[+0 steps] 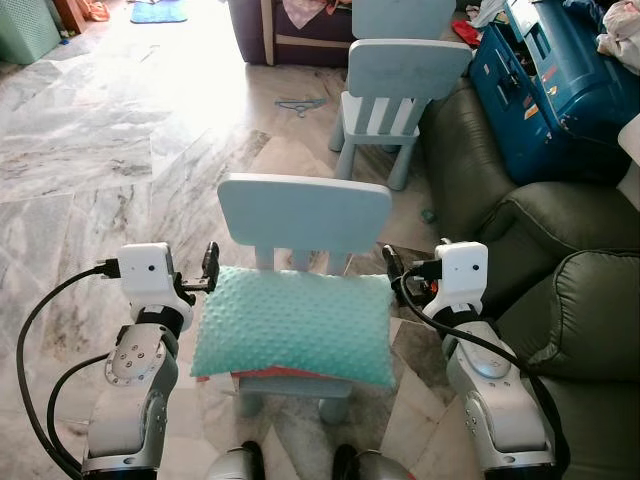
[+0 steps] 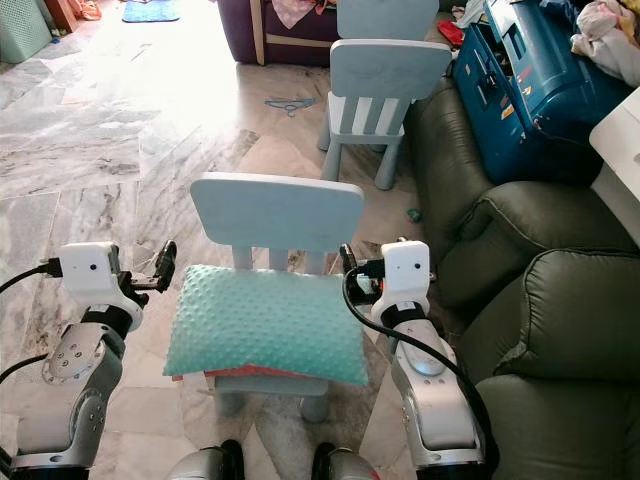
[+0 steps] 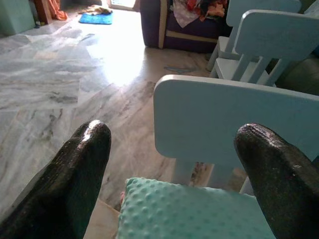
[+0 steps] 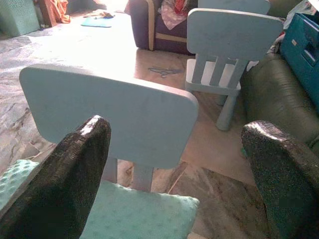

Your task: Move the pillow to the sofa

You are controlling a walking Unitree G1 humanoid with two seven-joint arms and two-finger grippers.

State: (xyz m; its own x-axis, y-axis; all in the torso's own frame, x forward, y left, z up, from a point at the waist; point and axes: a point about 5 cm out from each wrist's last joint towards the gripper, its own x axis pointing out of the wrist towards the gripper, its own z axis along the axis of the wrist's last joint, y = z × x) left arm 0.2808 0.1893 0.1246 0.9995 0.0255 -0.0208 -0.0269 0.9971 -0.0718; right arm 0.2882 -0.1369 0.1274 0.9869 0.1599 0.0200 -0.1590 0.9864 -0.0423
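A teal dotted pillow (image 1: 292,325) lies on the seat of a small light-blue chair (image 1: 303,213) right in front of me. My left gripper (image 1: 208,268) hovers at the pillow's left far corner, open, with nothing between its fingers (image 3: 84,164). At the pillow's right far corner my right gripper (image 1: 392,265) is open too, fingers (image 4: 75,174) spread wide and empty. Neither touches the pillow. The dark olive sofa (image 1: 560,230) stands just to my right.
A second light-blue chair (image 1: 400,85) stands farther ahead. A blue case (image 1: 550,90) lies on the sofa's far end. A purple couch (image 1: 290,30) is at the back, a hanger (image 1: 300,103) on the marble floor. Something red (image 1: 270,373) lies under the pillow.
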